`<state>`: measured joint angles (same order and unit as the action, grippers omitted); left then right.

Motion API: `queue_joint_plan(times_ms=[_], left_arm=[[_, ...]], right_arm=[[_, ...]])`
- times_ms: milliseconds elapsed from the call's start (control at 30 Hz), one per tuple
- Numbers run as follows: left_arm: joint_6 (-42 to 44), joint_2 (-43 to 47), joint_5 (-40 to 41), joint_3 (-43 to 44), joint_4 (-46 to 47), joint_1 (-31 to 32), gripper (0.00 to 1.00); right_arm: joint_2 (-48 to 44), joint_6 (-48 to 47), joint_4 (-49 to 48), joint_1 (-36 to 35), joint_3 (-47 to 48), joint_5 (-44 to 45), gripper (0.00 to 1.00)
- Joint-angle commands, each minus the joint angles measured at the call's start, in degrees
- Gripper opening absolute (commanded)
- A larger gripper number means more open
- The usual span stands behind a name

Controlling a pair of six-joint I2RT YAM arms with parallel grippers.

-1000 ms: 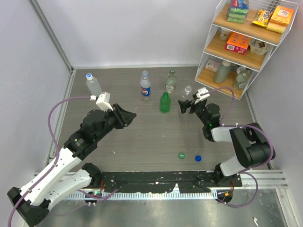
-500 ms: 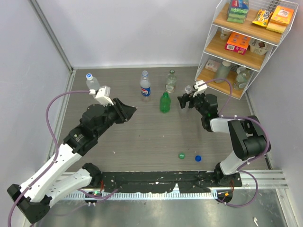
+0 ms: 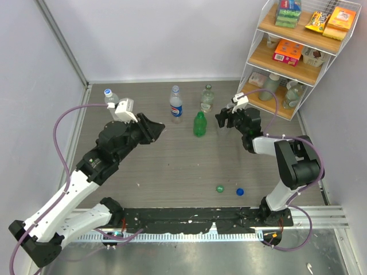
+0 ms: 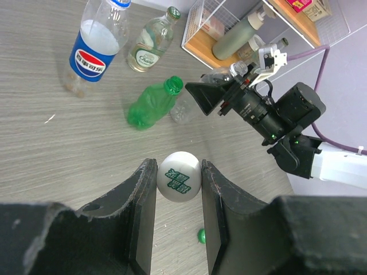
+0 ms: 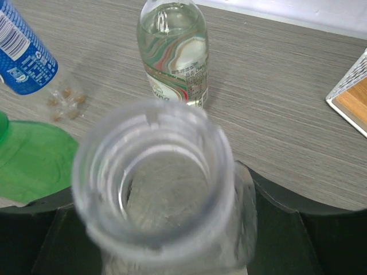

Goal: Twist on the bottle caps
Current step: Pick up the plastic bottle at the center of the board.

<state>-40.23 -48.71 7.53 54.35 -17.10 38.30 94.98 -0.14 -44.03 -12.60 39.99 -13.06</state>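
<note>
My left gripper [image 3: 153, 129] is shut on the white bottle cap [image 4: 179, 176], which has green print and is held above the table. My right gripper [image 3: 224, 120] has its fingers on either side of the plain clear bottle [image 5: 153, 183]. That bottle [image 3: 227, 110] stands upright with its mouth open. Its rim hides whether the fingers touch it. The open green bottle [image 3: 199, 124] stands just left of it, and the cola-label bottle [image 3: 176, 105] stands farther left. A green cap [image 3: 219, 188] and a blue cap [image 3: 239, 192] lie on the table near the front.
A clear bottle with a dark cap [image 3: 207, 98] stands behind the green one. Another clear bottle [image 3: 110, 98] with a blue cap stands at the back left, near my left arm. A wire shelf [image 3: 298, 57] of snacks and bottles fills the back right corner.
My right gripper moved slightly toward the back, up to the plain clear bottle, and its jaws narrowed around it. My left arm drifted slightly toward the back with the white cap still held.
</note>
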Motion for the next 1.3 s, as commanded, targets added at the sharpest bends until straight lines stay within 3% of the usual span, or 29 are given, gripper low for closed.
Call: queue_joint_plan(times_ms=[0, 667, 833, 1000, 1167, 1267], left_arm=[[1.12, -0.16, 1.26, 1.99, 1.19, 0.19, 0.2], [1.82, 1.34, 1.44, 1.9, 0.76, 0.19, 0.2], [2.08, 0.89, 1.52, 2.17, 0.32, 0.28, 0.2], [2.17, 0.72, 1.79, 2.17, 0.32, 0.19, 0.2], [2.35, 0.63, 1.26, 2.69, -0.74, 0.19, 0.2], [2.35, 0.72, -1.98, 2.52, 1.27, 0.19, 0.2]], right_arm=[[1.87, 0.14, 2.71, 0.29, 4.92, 1.37, 0.72], [0.73, -4.42, 10.54, 0.3, 6.33, 0.15, 0.75], [-0.05, -4.87, 8.54, 0.3, 5.02, -0.65, 0.71], [-0.76, -8.73, 3.43, 0.29, 2.12, -5.12, 0.5], [-4.61, -10.75, 4.56, 0.3, 1.15, -7.49, 0.46], [-9.53, -11.9, 10.96, 0.3, 1.85, -11.45, 0.46]])
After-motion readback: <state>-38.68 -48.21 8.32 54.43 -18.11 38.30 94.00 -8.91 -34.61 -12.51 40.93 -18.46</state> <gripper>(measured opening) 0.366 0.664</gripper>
